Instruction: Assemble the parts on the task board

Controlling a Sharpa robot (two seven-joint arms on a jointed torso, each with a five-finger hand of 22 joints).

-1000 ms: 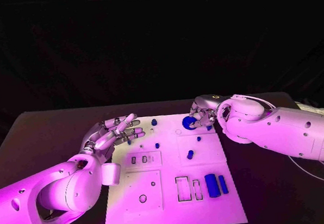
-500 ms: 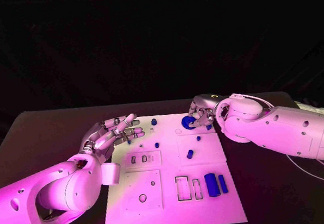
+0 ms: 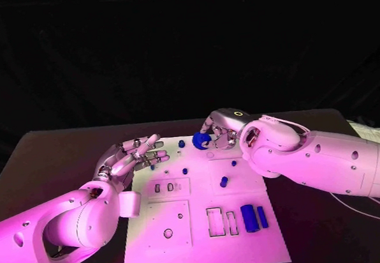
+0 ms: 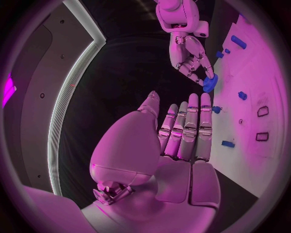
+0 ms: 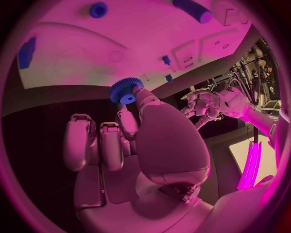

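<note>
— What is being held at the far edge of the task board [image 3: 201,233]?

— A blue gear [image 3: 201,141] is pinched in the fingertips of the right hand [image 3: 219,130], lifted just above the board's far edge; its toothed rim is seen clearly from the right wrist.

— And the left hand [image 3: 133,156]?

— It is held at the board's far left corner, fingers stretched out side by side, nothing gripped.

— Other parts?

— Two blue bars [image 3: 253,217] are laid on the near right of the board, beside two rectangular slots [image 3: 222,221]. Small blue pegs [image 3: 223,181] are dotted across the middle.
</note>
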